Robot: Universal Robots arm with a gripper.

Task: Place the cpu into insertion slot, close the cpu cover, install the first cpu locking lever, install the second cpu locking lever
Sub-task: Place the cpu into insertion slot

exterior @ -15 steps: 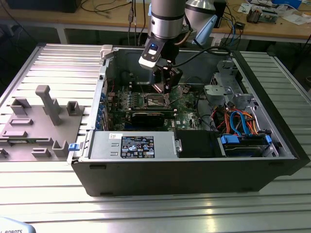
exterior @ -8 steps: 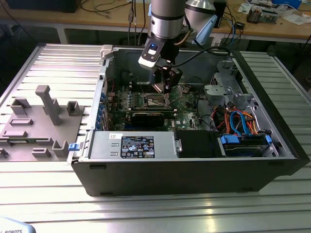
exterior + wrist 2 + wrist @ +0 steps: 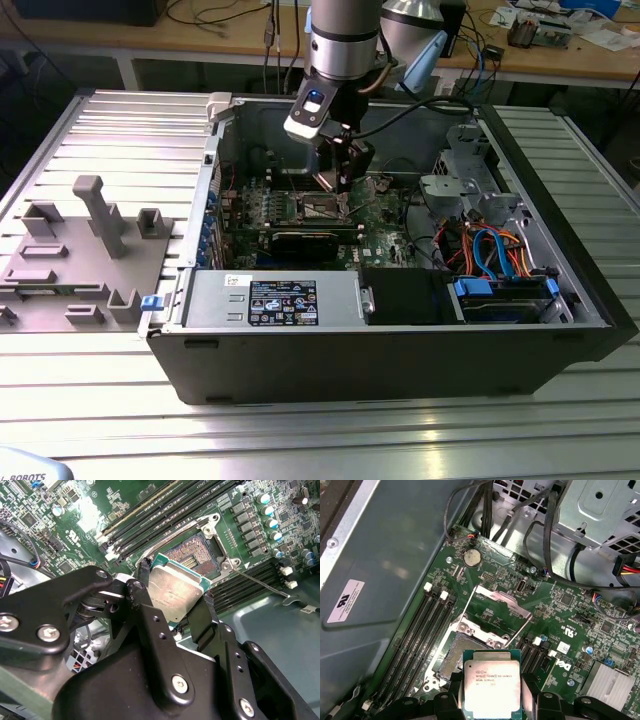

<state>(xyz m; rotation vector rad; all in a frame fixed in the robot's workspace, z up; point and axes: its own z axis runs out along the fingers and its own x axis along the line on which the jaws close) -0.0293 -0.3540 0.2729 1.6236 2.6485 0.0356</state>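
Gripper [image 3: 176, 596] status: clenched on the cpu [image 3: 175, 587], with one black finger on each of two opposite edges and the silvery lid facing up. In the first wrist view I see the cpu [image 3: 491, 687] held level between the fingers [image 3: 451, 702], clear of the motherboard [image 3: 560, 630] and not seated.

Key relation: the insertion slot [image 3: 451, 655] lies just ahead of and below the chip, toward the hinge of the cpu cover [image 3: 495, 611]. The chip's leading edge overlaps the slot's near rim in both wrist views. I judge the remaining offset to be forward along the board and then down. I cannot tell whether the chip's edges sit square to the rim.

The cpu cover stands open beyond the slot, its window showing bare green board. In the second wrist view, one locking lever [image 3: 257, 581] lies released, angled away from the slot [image 3: 197, 555] over the memory slots [image 3: 250, 575].

Markings: the chip's lid carries several lines of print. A white label [image 3: 345, 600] sits on the case wall. A dark sticker [image 3: 283, 302] sits on the power supply at the case's front edge.
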